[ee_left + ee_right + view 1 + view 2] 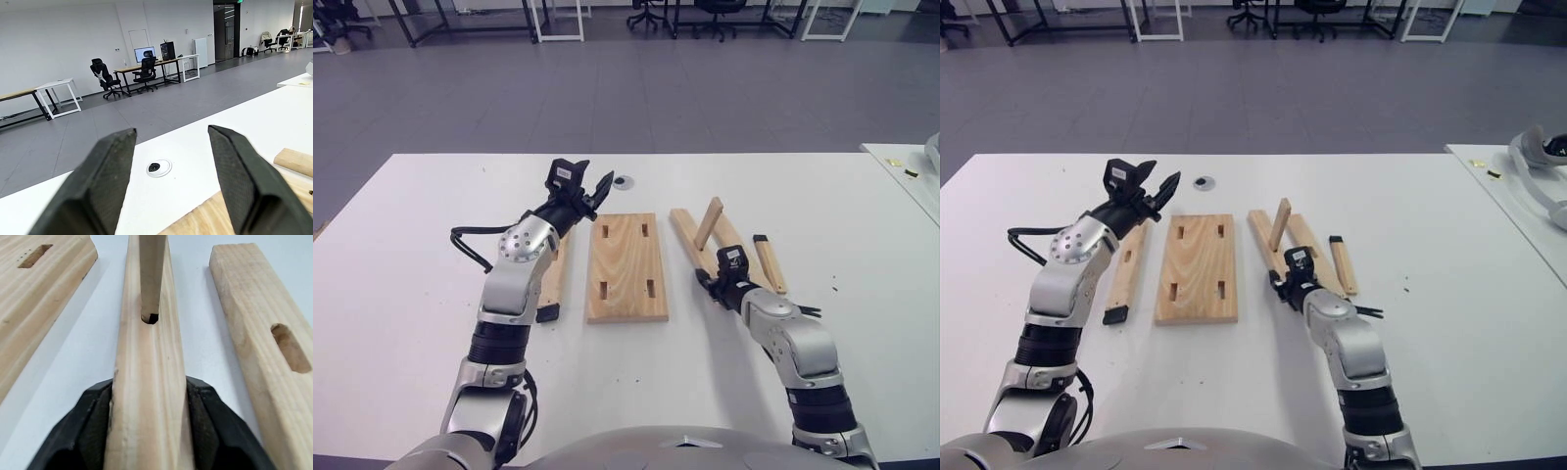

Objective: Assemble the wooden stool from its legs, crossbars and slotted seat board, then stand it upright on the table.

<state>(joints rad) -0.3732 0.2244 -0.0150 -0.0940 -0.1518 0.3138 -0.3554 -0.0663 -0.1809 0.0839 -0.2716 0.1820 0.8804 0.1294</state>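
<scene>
White worktop (431,245) carries the seat board (626,267) lying flat, all four slots empty. Right of the board, the right hand (713,282) pinches a leg (689,243) with one crossbar (709,223) standing in its mortise. The left hand (592,181), fingers spread, hovers by the board's far left corner. Most of the assembly looks undone.

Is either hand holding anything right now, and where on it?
Right hand clamps the wooden leg at its near end, the crossbar standing in it farther along. Left hand is open, empty.
</scene>
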